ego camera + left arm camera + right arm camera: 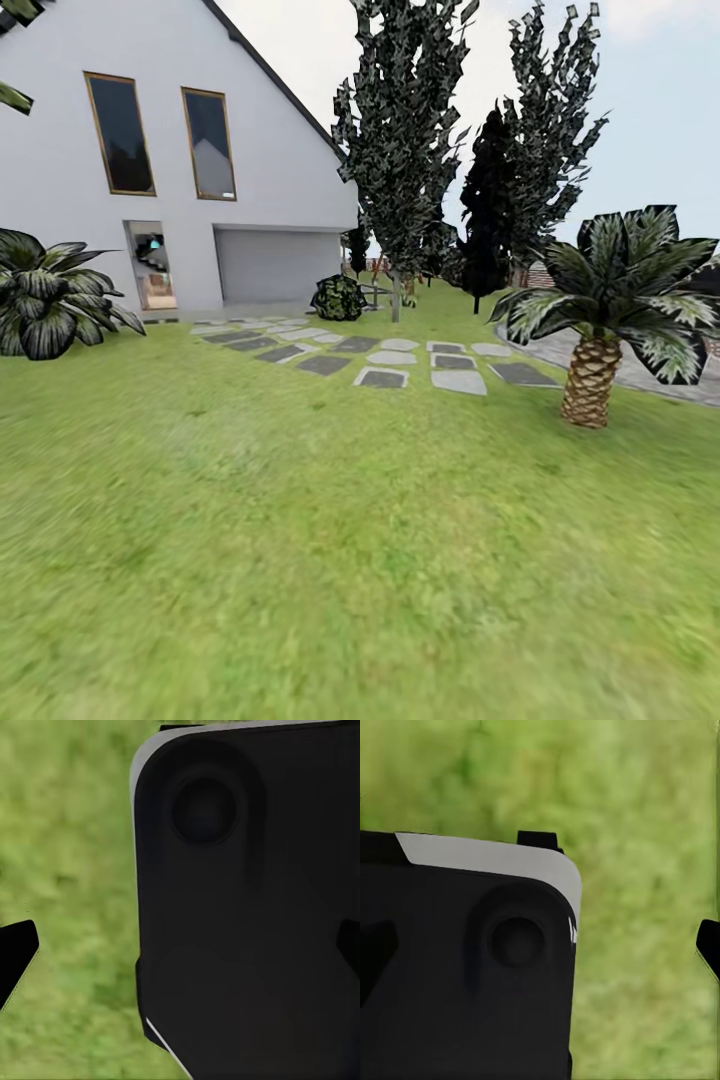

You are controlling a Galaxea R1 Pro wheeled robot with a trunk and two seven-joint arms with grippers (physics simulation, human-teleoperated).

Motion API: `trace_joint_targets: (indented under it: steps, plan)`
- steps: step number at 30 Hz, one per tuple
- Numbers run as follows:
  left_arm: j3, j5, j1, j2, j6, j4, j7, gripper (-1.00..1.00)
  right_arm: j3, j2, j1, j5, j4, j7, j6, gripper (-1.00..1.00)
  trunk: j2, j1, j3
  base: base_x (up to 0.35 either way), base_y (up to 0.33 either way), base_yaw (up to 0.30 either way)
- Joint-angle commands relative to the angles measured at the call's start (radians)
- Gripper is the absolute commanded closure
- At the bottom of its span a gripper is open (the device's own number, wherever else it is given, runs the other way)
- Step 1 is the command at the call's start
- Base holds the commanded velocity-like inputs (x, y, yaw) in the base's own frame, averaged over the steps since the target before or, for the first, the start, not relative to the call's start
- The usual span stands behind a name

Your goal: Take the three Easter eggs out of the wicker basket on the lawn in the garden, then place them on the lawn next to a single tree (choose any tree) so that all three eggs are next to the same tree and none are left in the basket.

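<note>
A: Lawn (330, 560) fills the front of the head view, mottled green, running back to a white house (200, 160) at approx 11 o'clock.

B: What else out there?

A: Grey stepping stones (380, 378) cross the grass at 12 o'clock, twd the garage door (275, 265). Short palm w/ scaly brown trunk (590, 380) stands at 2 o'clock, on the grass just beside a paved path (640, 368). Tall tree w/ slim pale trunk (397, 295) rises past the stones at 12 o'clock, dark crown above. Black conifer (490, 215) just to its 1 o'clock side. Low dark shrub (338, 298) near the garage corner. Broad-leaf plant (50, 295) at 10 o'clock by the house wall.

B: Basket? Eggs?

A: Can't place either from these pics; grass, house and trees are what the frames give.

B: Grippers?

A: Left gripper (187, 952): wrist view has one dark fingertip (16, 952) at one edge, a sliver of the other at the opposite edge, so spread wide. Nothing seen held, though a black robot panel (247, 915) w/ a round recess sits behind the gap. Blurred grass beyond.

B: Right?

A: Right gripper (544, 952): same story. Fingertips (709, 945) far apart at the frame edges, spread wide, nothing seen held. Black panel w/ pale grey rim (465, 967) covers part of the gap, blurred green grass past it.
</note>
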Motion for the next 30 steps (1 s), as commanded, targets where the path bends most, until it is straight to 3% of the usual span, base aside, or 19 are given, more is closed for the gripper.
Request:
trace_joint_targets:
  steps: [1,30]
  plan:
    - [-0.001,0.0,0.001,0.0,0.0,-0.002,0.0,-1.0,0.006,0.0,-0.002,0.0,0.004,0.0,-0.007,-1.0,0.0,0.001,-0.001,0.342,0.0,0.0]
    - [-0.001,0.0,0.001,-0.001,0.0,-0.001,-0.001,-1.0,0.005,-0.002,-0.002,-0.001,0.004,-0.003,-0.008,-1.0,0.0,0.001,-0.001,0.342,0.0,0.0]
